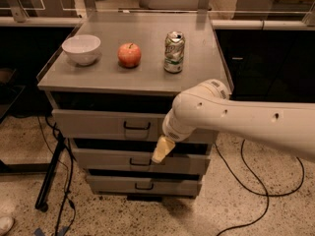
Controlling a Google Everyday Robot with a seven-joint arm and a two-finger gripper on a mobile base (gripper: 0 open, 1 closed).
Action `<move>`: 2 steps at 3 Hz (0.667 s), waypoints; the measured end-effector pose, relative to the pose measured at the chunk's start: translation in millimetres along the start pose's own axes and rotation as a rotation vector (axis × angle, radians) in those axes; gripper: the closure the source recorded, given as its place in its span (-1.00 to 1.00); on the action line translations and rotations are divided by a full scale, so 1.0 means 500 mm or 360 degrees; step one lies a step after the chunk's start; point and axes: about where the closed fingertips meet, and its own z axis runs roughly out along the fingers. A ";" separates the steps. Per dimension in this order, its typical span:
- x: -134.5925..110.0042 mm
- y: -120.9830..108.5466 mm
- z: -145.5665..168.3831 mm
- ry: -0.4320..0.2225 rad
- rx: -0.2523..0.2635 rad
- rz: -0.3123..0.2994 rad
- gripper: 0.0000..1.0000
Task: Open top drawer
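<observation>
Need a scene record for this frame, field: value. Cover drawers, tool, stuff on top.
top drawer: no interior showing, looks not yet pulled out
handle: dark bracket at centre of the front, nothing on it
tool: below the handle and to its right in view, in front of the middle drawer, apart from the handle
arm: enters from the right edge, covers the top drawer's right end
cabinet top: white bowl, red apple, can, in a row
</observation>
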 end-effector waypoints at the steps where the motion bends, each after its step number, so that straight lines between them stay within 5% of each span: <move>1: -0.026 -0.044 -0.011 -0.0025 0.0065 -0.0028 -1.00; 2: -0.040 -0.040 0.008 -0.0019 0.0037 -0.0061 -1.00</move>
